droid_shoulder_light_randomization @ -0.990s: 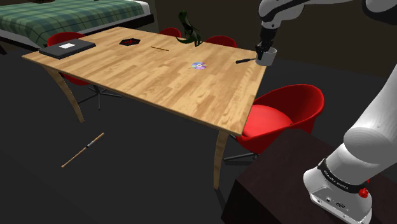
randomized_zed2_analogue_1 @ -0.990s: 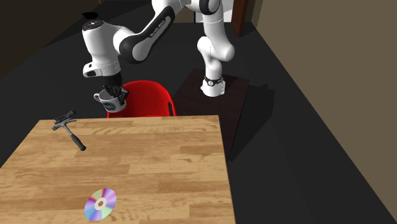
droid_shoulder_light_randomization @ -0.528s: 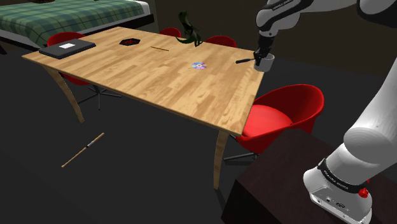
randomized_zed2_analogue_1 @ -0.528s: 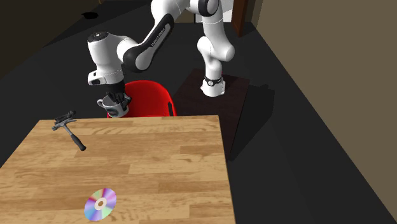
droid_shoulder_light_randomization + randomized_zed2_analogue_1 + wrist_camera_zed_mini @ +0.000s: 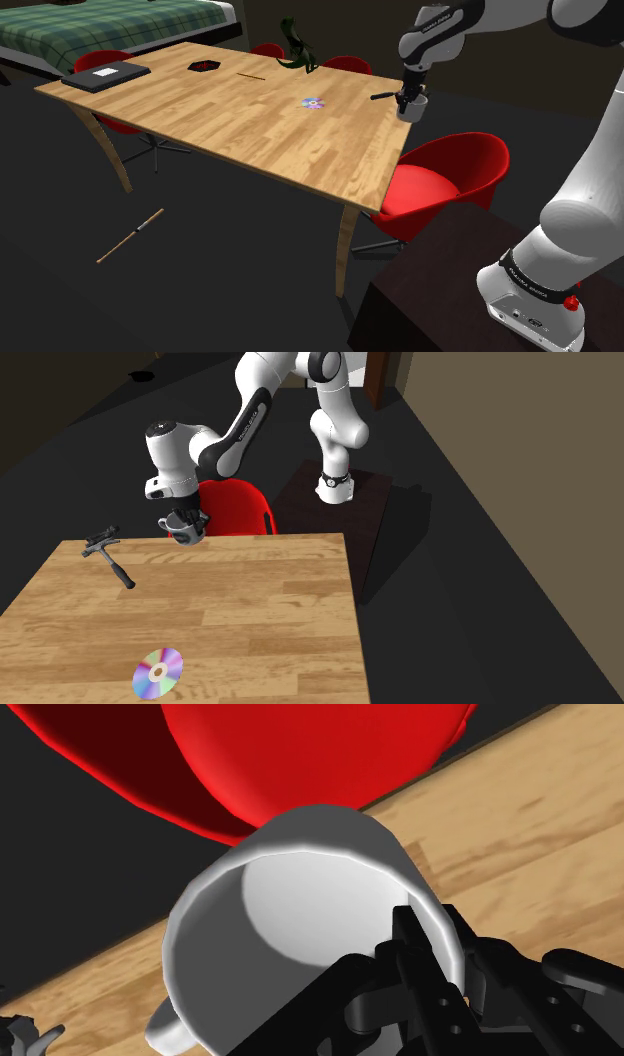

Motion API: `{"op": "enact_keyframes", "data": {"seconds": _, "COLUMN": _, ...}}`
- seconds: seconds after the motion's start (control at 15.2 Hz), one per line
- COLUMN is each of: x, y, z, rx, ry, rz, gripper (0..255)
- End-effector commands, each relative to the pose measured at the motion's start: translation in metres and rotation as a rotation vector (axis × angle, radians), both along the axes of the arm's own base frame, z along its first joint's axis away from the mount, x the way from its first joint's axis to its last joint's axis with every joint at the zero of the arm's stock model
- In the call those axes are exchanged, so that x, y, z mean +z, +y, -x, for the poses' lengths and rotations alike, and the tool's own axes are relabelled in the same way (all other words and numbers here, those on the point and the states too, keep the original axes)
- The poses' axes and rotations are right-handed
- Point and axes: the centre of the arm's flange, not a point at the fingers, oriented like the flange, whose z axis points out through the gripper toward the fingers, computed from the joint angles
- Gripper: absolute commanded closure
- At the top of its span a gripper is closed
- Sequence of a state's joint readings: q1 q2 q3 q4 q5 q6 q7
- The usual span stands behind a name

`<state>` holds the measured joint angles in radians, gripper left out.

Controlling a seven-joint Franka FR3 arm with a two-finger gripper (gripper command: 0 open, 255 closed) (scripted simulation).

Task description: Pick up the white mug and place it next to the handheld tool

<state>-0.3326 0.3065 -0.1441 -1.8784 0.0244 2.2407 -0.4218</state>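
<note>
Nearest, the dark stand [image 5: 420,300] carries the one white arm [image 5: 590,210]. Just beyond it, one red chair [image 5: 447,178] sits at the tabletop's [image 5: 250,130] near short edge. A thin stick [image 5: 130,236] lies on the floor beside the table.

At that edge's corner the black gripper [image 5: 408,99] [image 5: 185,523] [image 5: 432,939] pinches the one white mug [image 5: 413,110] [image 5: 182,530] [image 5: 290,934] by its wall. One finger is inside the rim and the other outside. The mug is plain white-grey and tilted, its open mouth towards the wrist camera and its handle cut off at that picture's edge. It hangs over the edge of the wood with the chair's red seat behind it. Whether its base touches the tabletop is hard to tell.

Close beside it lies the one hammer [image 5: 382,96] [image 5: 112,560], dark-handled, near the same corner. Farther in lies one shiny CD [image 5: 312,103] [image 5: 158,672].

Towards the far end are a second thin stick [image 5: 251,76], a small black-and-red thing [image 5: 204,66] too small to name, and a flat dark slab [image 5: 106,74] with a white patch at the far corner. A dark green plant [image 5: 298,48] rises at the long far edge.

Three more red chairs [image 5: 100,58] [image 5: 267,48] [image 5: 348,64] are partly hidden behind the table. Beyond them is a bed [image 5: 110,25] with a green plaid cover.
</note>
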Motion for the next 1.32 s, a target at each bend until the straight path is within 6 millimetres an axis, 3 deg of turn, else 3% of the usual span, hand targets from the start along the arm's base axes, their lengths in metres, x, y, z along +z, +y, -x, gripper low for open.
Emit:
{"op": "enact_keyframes", "data": {"seconds": 0.0, "x": -0.009, "y": 0.000, "z": 0.000, "rx": 0.000, "ry": -0.001, "rz": 0.000, "gripper": 255}}
{"op": "enact_keyframes", "data": {"seconds": 0.46, "x": -0.009, "y": 0.000, "z": 0.000, "rx": 0.000, "ry": -0.001, "rz": 0.000, "gripper": 255}}
{"op": "enact_keyframes", "data": {"seconds": 0.53, "x": -0.009, "y": 0.000, "z": 0.000, "rx": 0.000, "ry": -0.001, "rz": 0.000, "gripper": 0}}
{"op": "enact_keyframes", "data": {"seconds": 0.86, "x": -0.009, "y": 0.000, "z": 0.000, "rx": 0.000, "ry": -0.001, "rz": 0.000, "gripper": 0}}
{"op": "enact_keyframes", "data": {"seconds": 1.12, "x": 0.041, "y": 0.003, "z": 0.002, "rx": 0.000, "ry": -0.001, "rz": 0.000, "gripper": 0}}
{"op": "enact_keyframes", "data": {"seconds": 1.25, "x": 0.041, "y": 0.003, "z": 0.002, "rx": 0.000, "ry": -0.001, "rz": 0.000, "gripper": 0}}
